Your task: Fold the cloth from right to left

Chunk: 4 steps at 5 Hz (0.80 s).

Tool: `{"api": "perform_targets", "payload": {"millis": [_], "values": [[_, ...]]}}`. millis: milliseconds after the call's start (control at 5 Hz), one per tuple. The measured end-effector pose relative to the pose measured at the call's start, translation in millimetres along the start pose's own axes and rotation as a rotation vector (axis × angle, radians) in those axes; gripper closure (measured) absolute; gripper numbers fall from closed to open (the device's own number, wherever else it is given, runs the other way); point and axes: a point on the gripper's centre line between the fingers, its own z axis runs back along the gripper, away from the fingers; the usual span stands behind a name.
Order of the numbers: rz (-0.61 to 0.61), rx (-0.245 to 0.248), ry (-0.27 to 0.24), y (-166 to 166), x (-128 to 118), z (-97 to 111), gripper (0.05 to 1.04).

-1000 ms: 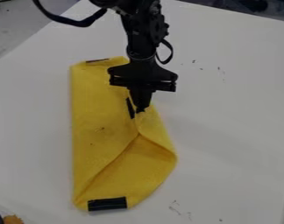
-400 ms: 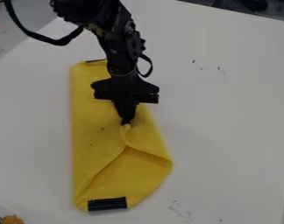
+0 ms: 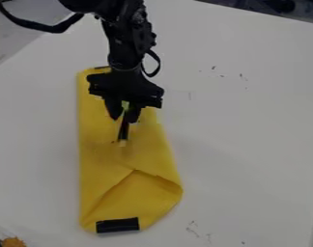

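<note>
Over the cloth point(image 3: 104, 169), parted hand point(image 3: 123, 118).

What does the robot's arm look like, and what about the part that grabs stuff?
The arm is all black, with a chunky, bumpy shape. A thick black cable curves out at the upper left, and a thinner black loop bulges from its right side in the picture. The gripper is black too: a wide bar with two short, narrowing fingers below it.

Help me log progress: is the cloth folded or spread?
Partly folded: a flap of the yellow cloth overlaps the rest, its lower edge slanting.
</note>
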Motion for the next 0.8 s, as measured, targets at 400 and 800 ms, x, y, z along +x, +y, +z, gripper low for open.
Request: {"api": "perform_targets", "payload": {"millis": [400,800], "values": [[-0.07,0.049,0.039,29,-5,8,0.075],[-0.154,0.049,0.022,24,15,24,0.083]]}}
